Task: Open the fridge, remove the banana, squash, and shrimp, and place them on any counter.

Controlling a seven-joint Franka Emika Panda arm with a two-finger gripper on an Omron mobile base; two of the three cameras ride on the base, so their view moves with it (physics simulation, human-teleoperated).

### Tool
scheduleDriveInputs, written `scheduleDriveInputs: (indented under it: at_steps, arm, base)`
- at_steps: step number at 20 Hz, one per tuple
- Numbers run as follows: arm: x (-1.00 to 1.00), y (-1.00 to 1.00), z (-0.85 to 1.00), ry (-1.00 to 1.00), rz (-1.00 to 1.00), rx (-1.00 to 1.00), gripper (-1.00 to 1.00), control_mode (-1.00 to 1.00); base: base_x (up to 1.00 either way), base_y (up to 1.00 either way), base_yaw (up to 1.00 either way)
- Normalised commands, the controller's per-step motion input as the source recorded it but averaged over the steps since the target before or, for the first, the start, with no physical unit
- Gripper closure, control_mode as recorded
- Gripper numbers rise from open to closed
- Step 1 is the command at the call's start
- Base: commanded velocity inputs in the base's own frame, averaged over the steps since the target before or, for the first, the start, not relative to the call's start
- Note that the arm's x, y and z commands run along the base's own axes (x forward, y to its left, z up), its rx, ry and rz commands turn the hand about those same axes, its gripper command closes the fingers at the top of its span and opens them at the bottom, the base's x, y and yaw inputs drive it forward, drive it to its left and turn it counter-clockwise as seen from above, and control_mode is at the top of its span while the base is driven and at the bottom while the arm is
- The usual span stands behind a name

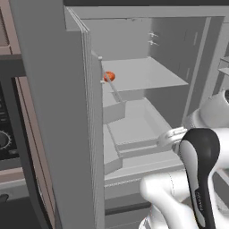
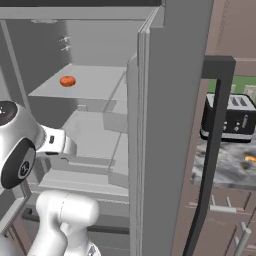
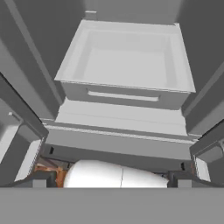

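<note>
Grey fridge (image 1: pixel 49 112) is open; gripper (image 3: pixel 109 186) jaws spread wide, empty, facing the bare lower drawer (image 3: pixel 127 61). Small orange item (image 2: pixel 67 81), identity unclear, sits on the shelf above, far-left. Banana unseen.

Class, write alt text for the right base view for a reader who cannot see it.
An open grey fridge shows pale shelves, with one small orange-red item on the upper shelf. The white robot arm reaches in from lower left; a black toaster stands on the marbled counter at right.
</note>
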Motion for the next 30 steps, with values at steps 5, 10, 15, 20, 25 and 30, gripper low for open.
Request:
scheduleDriveInputs:
  at_steps: [5,10,15,20,25,30]
  arm:
    - [0.06,0.05,0.41,0.01,0.07,0.0,-1.0,-1.0]
    - [0.59,0.14,0.19,0.03,0.11,0.0,-1.0,-1.0]
    - [0.83,0.19,0.21,0.0,0.08,0.0,-1.0,-1.0]
    - [0.59,0.07,0.26,0.0,0.05,0.0,-1.0,-1.0]
    - [0.4,0.18,0.01,-0.01,0.01,0.0,-1.0,-1.0]
    - [0.39,0.24,0.04,0.0,0.02,0.0,-1.0,-1.0]
  base:
    - [0.0,0.0,0.0]
    - [0.0,0.0,0.0]
    - [0.0,0.0,0.0]
    - [0.0,0.0,0.0]
    - [0.0,0.0,0.0]
    - [0.0,0.0,0.0]
